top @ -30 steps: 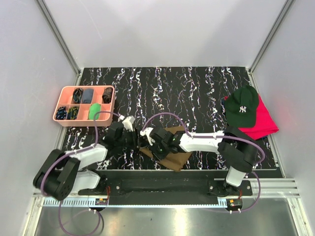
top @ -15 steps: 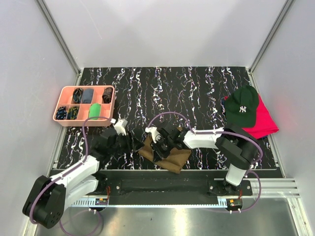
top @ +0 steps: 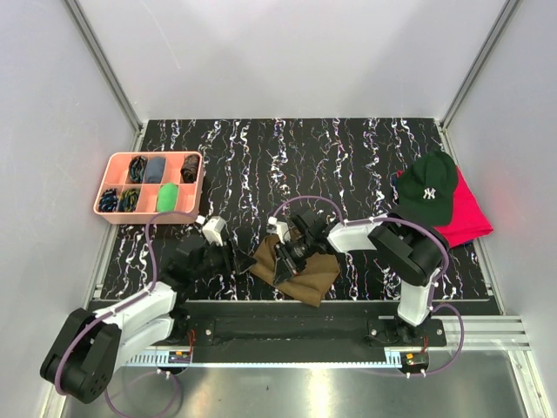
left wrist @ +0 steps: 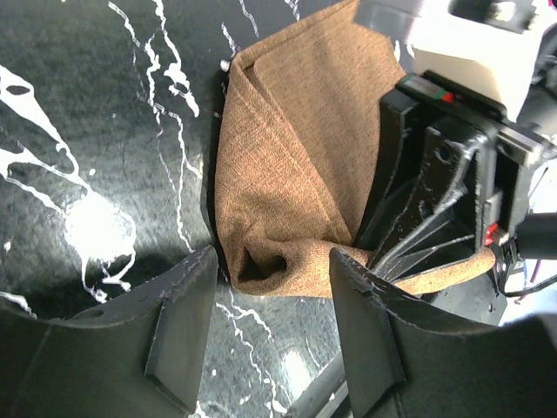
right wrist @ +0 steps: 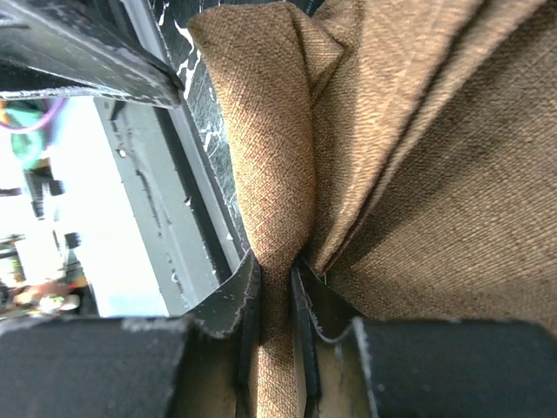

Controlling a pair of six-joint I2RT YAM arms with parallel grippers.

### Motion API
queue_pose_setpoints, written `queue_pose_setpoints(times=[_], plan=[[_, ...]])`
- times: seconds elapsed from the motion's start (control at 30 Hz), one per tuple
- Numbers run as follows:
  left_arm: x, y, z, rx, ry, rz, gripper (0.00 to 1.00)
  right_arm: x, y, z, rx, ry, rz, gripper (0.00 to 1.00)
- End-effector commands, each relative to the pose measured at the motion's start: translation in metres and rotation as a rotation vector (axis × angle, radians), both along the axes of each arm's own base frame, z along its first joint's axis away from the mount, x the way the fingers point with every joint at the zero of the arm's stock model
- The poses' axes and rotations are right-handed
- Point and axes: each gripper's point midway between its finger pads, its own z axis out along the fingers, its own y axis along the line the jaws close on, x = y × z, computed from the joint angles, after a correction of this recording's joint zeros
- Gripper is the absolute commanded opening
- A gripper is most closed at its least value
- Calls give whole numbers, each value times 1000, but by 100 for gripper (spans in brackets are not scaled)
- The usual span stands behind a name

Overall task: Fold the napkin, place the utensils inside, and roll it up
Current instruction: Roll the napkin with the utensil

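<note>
While napkin (top: 312,280) lies bunched near table's (top: 348,148) front edge, right gripper (right wrist: 277,266) pinches its fold tight; left gripper (left wrist: 274,261) spread wide, empty, just beside. Open room farther back. Fold's inside hidden.

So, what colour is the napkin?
The napkin is plain olive-brown, with no pattern. It shows best in the left wrist view.

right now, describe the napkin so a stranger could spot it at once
On the black white-veined table, look near the front edge, about the middle. The napkin is the crumpled olive-brown cloth there, one fold pinched in the right gripper. Unlike it, the red cloth lies flat at the far right under a dark green cap.
</note>
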Motion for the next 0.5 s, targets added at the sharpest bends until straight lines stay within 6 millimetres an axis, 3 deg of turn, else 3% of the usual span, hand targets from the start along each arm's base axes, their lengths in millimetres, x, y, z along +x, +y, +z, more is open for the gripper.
queue_pose_setpoints(times=[0.0, 0.23, 0.47], plan=[[9, -6, 12, -43, -85, -18, 56, -4, -31, -41, -153, 99, -57, 20], [14, -14, 6, -50, -83, -53, 49, 0, -32, -47, -163, 122, -73, 21], [20, -21, -4, -62, -60, -72, 35, 3, -33, -50, -173, 127, -86, 22]])
